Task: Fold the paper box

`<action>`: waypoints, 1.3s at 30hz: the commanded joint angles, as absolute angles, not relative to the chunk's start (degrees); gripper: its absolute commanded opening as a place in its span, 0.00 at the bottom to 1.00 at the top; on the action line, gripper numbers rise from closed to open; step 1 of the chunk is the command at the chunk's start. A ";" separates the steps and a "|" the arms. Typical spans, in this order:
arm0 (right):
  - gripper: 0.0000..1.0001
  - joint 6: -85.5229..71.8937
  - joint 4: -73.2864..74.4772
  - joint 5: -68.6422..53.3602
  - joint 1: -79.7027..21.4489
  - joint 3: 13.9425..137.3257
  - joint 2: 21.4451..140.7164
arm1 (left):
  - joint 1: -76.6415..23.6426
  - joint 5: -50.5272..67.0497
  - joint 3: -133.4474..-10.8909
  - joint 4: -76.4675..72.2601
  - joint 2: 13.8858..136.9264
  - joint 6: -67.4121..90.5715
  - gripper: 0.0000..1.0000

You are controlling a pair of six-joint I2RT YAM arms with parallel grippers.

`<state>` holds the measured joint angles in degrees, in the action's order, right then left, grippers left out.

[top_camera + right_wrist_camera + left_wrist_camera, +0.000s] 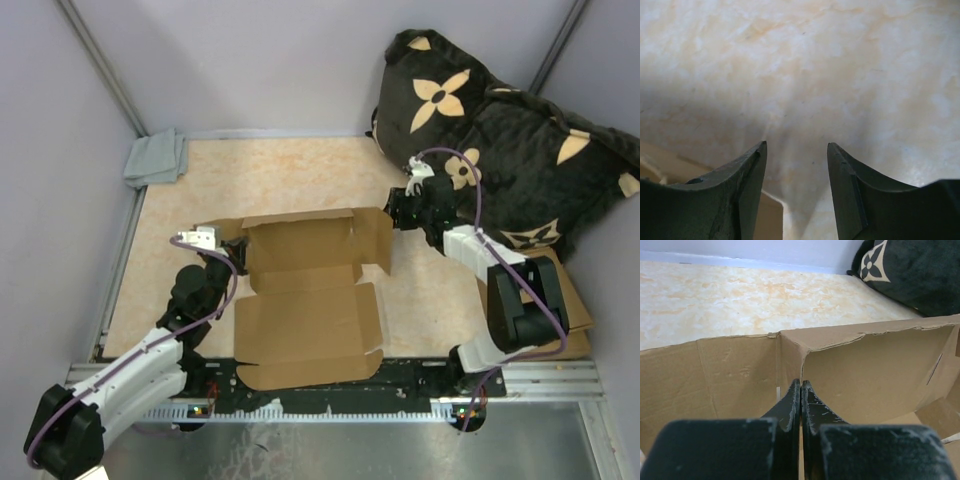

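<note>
Two claws sit by the box [310, 300], which lies half-folded in the middle of the table [280, 170]. Left claw [800, 383] is shut tight at its left wall — right claw [796, 147] is open above the table, just beside its right side.

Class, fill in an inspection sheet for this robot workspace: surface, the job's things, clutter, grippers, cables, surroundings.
Surface: pale orange-marbled tabletop.
Job's things: paper box partly folded, far walls raised, near panel lying flat.
Clutter: grey cloth in the far left corner; black flowered cushion far right; cardboard pile under the right arm.
Grippers: left gripper shut, at the box's left corner; right gripper open, nothing between its jaws, beside the box's right flap.
Cables: purple cables running along both arms.
Surroundings: grey walls on three sides.
</note>
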<state>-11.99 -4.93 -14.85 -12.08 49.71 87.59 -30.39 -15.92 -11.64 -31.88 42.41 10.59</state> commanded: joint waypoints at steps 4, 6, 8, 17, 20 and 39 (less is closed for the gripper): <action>0.52 -11.78 -2.86 -26.77 -11.64 47.81 78.77 | -30.77 -16.62 -10.08 -34.77 42.86 12.97 0.00; 0.52 -12.27 -2.09 -28.41 -11.62 46.19 76.76 | -30.76 -17.11 -10.06 -34.29 42.88 13.38 0.00; 0.52 -13.45 -2.80 -29.09 -11.75 44.10 74.84 | -30.76 -17.70 -10.43 -33.60 43.11 13.56 0.00; 0.53 -15.22 -6.62 -34.81 -13.85 39.99 74.05 | -30.76 -18.04 -15.90 -29.28 48.66 14.35 0.00; 0.53 -15.13 -7.87 -35.80 -15.16 39.30 73.55 | -30.78 -17.19 -15.38 -30.43 48.25 14.59 0.00; 0.61 -15.41 -6.78 -31.32 -21.33 35.48 67.06 | -30.83 -11.33 -3.92 -36.29 36.58 13.38 0.00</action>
